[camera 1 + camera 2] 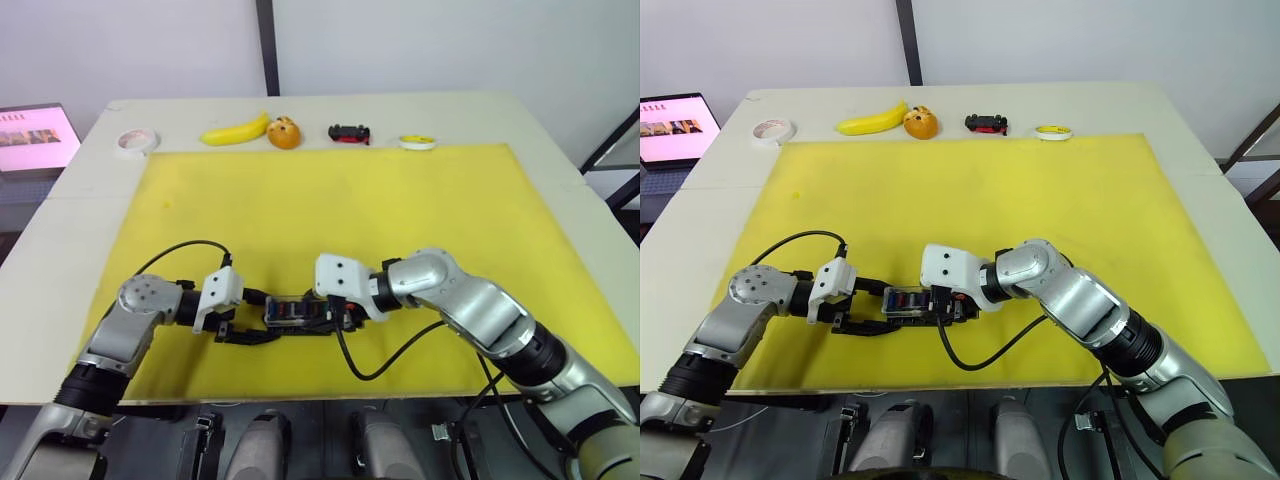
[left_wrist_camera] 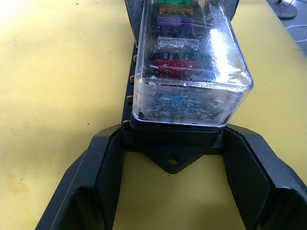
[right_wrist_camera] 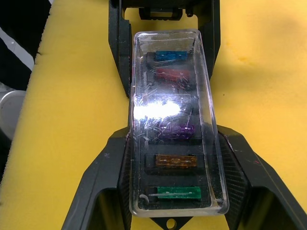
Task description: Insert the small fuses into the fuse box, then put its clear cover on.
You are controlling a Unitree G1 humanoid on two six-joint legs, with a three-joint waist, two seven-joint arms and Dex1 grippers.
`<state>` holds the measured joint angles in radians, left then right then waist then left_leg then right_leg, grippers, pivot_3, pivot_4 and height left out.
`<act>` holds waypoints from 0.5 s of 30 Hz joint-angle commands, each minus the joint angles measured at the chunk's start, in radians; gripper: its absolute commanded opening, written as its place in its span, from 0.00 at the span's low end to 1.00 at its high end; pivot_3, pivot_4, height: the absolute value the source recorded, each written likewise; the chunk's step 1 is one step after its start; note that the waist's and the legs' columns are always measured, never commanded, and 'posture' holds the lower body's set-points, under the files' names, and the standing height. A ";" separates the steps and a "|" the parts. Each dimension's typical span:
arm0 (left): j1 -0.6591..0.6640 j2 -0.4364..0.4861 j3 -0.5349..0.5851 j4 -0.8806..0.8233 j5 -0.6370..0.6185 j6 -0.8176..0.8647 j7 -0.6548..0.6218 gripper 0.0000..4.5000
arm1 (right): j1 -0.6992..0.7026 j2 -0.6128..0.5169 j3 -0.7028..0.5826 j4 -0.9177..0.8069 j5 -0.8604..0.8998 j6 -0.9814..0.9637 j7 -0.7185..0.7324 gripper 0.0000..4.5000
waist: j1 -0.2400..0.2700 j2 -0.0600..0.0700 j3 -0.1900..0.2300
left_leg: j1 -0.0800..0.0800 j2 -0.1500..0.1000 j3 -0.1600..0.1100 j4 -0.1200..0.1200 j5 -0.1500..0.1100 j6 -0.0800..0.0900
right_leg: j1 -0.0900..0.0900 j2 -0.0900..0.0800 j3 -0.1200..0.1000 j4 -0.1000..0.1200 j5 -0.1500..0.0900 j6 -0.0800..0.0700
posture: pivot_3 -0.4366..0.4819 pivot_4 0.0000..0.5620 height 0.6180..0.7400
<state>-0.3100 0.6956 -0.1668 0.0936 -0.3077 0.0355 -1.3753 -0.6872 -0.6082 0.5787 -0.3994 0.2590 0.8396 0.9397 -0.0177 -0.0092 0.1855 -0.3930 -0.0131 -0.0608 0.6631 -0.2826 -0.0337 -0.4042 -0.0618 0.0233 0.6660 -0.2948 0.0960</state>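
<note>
The fuse box lies on the yellow mat near its front edge, with the clear cover seated on top. Through the cover I see the small fuses in their slots: blue, red, purple, amber and green. My left gripper comes from the left, and its fingers press the black base at one end. My right gripper comes from the right and hugs the other end, its fingers against both long sides.
The yellow mat covers most of the table. Along the far edge lie a tape roll, a banana, an orange fruit, a black-and-red toy car and a small yellow ring. A laptop screen stands far left.
</note>
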 commanded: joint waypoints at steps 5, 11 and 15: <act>0.020 0.022 0.005 -0.029 -0.004 0.000 -0.024 0.56 | 0.008 -0.013 0.071 0.071 -0.043 0.035 0.027 0.38 | 0.000 0.000 0.000 | 0.001 0.000 0.000 0.000 0.000 0.000 | 0.001 0.000 0.000 0.000 0.000 0.000 | 0.48 0.27 1.00; 0.023 0.021 0.005 -0.030 -0.005 -0.001 -0.024 0.56 | -0.014 -0.003 0.073 0.078 -0.024 0.068 0.045 0.38 | -0.001 0.000 0.000 | 0.001 0.000 0.000 0.000 0.000 0.000 | 0.001 0.000 0.000 0.000 0.000 0.000 | 0.48 0.27 1.00; 0.026 0.020 0.006 -0.030 -0.003 -0.002 -0.022 0.56 | -0.020 0.007 0.069 0.087 -0.022 0.071 0.051 0.38 | -0.002 0.000 0.000 | 0.001 0.000 0.000 0.000 0.000 0.000 | 0.001 0.000 0.000 0.000 0.000 0.000 | 0.48 0.27 1.00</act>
<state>-0.3041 0.6957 -0.1631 0.0937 -0.3082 0.0392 -1.3736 -0.7252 -0.5941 0.5946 -0.3660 0.2546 0.8620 0.9741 -0.0195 -0.0090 0.1851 -0.3921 -0.0130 -0.0609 0.6630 -0.2826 -0.0337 -0.4036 -0.0617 0.0234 0.6661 -0.2948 0.0960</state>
